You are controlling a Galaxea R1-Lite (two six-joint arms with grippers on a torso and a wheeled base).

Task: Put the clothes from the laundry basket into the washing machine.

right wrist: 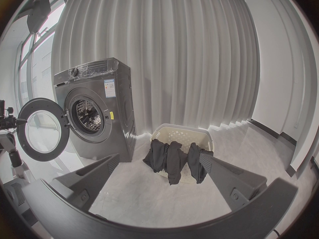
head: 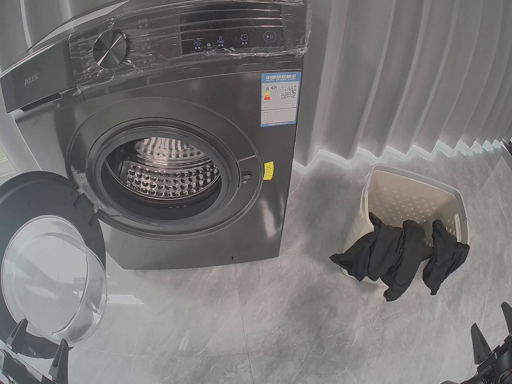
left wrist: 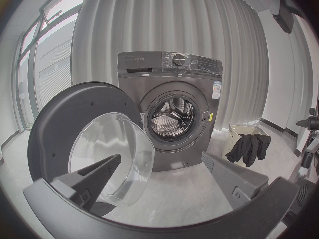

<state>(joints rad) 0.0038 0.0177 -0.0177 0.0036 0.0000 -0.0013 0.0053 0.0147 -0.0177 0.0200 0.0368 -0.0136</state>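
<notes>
A pale grey, marble-look tile floor (head: 298, 316) covers the room, glossy enough to catch reflections, with thin grout lines crossing it. A white pleated curtain (head: 405, 54) hangs full height along the back, and a bright band of light glows at its hem where it meets the floor. On the left, tall windows (left wrist: 50, 60) in dark frames let in daylight. A plain white wall (right wrist: 279, 67) with a dark baseboard (right wrist: 265, 129) closes the right side.
</notes>
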